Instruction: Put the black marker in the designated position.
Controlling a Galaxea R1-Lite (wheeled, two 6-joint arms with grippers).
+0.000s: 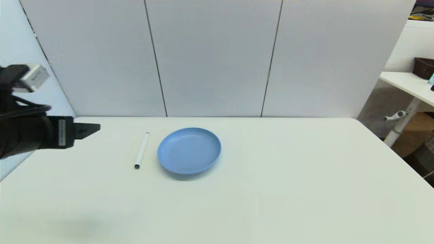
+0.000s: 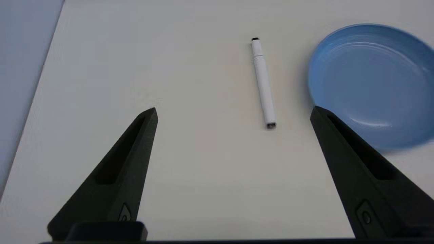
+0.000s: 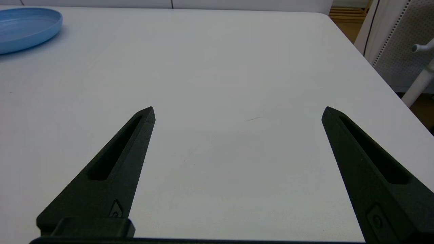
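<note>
Left tool (image 2: 234,110) spread, marker (image 2: 263,83) apart.

black marker (image 1: 141,150) — flat, beside plate (image 1: 189,150)

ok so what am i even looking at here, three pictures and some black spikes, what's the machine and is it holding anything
It is a robot with two arms, seen through three cameras at one moment. The wide picture comes from a camera on its head, looking down at a white table. The other two come from cameras on its wrists, and the black spikes are each arm's own two fingers.

On the table lie a black marker, which is a slim white pen with dark tips, and a round blue plate just beside it, not touching.

The left gripper hovers above the table's left side with its fingers spread wide, pointing toward the marker. The right gripper is also open, over bare table on the right, and is out of the head camera's sight. Neither holds anything; the marker is untouched.
</note>
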